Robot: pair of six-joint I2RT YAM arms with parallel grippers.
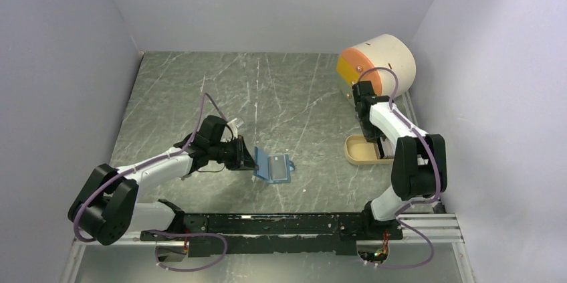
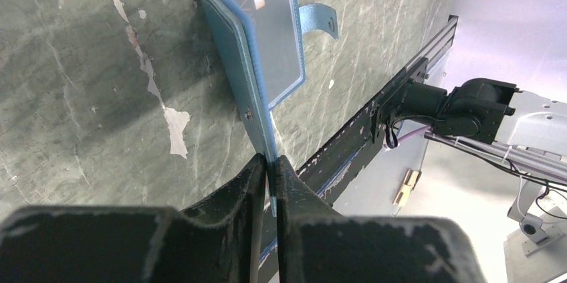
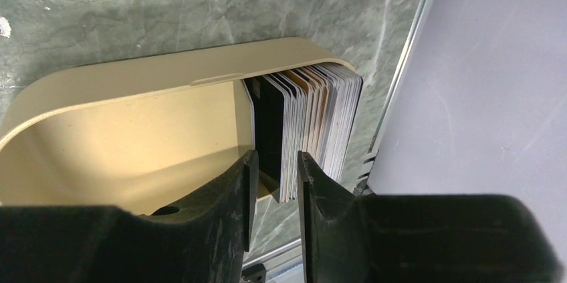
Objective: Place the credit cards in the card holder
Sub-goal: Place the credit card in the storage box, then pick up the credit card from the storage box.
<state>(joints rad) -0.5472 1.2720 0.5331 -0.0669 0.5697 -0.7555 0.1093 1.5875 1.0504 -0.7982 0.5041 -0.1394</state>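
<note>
Currently left tool point(image 2: 269, 160) pinches card holder point(image 2: 273, 35) edge; right tool point(image 3: 275, 162) straddles credit cards point(image 3: 314, 122) (grip unclear).

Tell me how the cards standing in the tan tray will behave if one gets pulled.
The credit cards look thin and rigid, so one probably slides out unbent. They stand packed on edge in the tray, so neighbours may drag along or topple.
</note>
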